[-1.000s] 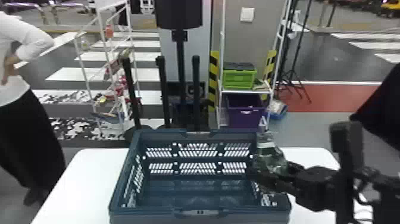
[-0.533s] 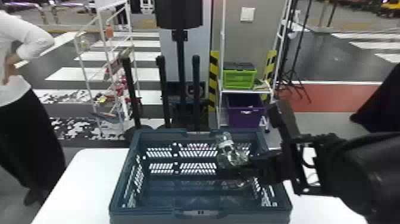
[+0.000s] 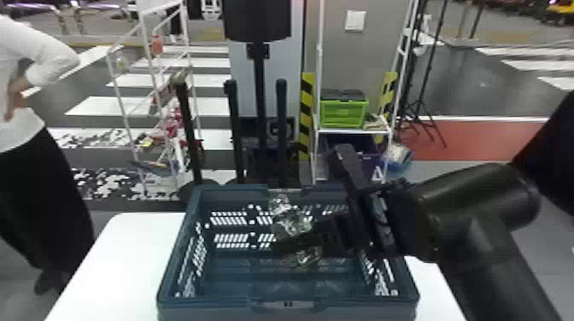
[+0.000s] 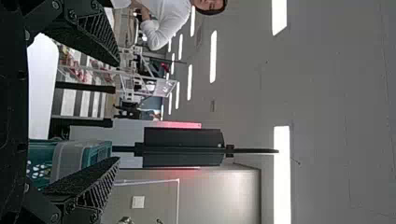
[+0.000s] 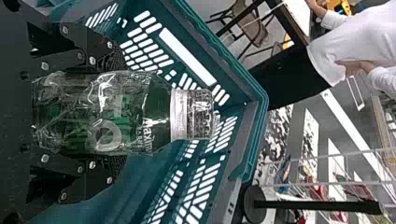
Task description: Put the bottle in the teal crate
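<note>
R hand (image 3: 294, 243) has the bottle (image 3: 292, 224) b/w its fingers, one on either side of the body, w/ the neck and clear cap sticking out past them. In head view the bottle is tilted, cap end up and leaning toward robot's L. It's w/in the crate's (image 3: 205, 302) opening, walls around it; can't tell how far down, or if it's touching the bottom. R arm (image 3: 482, 239) comes in from robot's R, over the crate's R side.

Crate is upright on the white worktop (image 3: 102, 239), open side up, slotted walls.

L hand (image 4: 116, 111) is empty, fingers spread wide; crate shows near one finger in L wrist view.

In bkgd: green bin (image 3: 344, 114) w/ dark lid on a white rack (image 3: 352, 131), purple bin (image 3: 352, 141) below it.
</note>
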Action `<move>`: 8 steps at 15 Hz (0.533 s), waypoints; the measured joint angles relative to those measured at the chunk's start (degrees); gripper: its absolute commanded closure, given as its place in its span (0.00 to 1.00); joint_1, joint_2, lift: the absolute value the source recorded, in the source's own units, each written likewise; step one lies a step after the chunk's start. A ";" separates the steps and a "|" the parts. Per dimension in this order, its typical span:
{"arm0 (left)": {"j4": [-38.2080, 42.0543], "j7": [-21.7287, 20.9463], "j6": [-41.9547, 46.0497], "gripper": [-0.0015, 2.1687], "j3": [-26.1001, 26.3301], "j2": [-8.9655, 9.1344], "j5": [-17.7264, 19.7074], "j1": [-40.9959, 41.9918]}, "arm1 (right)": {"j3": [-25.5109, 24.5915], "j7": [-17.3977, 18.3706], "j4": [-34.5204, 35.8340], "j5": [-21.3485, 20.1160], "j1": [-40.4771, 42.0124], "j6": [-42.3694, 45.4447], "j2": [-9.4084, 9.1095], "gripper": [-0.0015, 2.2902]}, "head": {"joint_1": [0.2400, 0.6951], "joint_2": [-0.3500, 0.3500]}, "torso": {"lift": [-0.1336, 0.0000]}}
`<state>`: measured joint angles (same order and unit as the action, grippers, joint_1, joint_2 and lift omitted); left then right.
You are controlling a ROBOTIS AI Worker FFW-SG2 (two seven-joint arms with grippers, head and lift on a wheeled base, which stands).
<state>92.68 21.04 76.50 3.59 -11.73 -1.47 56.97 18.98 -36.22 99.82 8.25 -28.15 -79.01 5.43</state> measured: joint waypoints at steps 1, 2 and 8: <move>-0.28 -0.21 0.59 0.08 0.00 0.13 0.01 -0.10 | 0.46 0.02 -2.20 -0.09 -0.63 1.28 -0.81 0.91 | 0.57 0.50 | 1.00; -0.60 -0.62 1.27 0.08 -0.07 0.30 0.13 -0.21 | 1.05 0.04 -4.71 -0.15 -1.33 2.48 -1.66 0.91 | 0.57 0.50 | 1.00; -1.44 -1.99 2.51 0.08 -1.44 0.84 1.09 -0.37 | 2.25 0.63 -17.94 -0.50 -3.40 12.73 -5.28 0.90 | 0.57 0.50 | 1.00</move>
<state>91.23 19.04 79.01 2.15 -10.90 -0.38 56.60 21.24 -35.60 81.88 7.75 -31.56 -66.28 0.14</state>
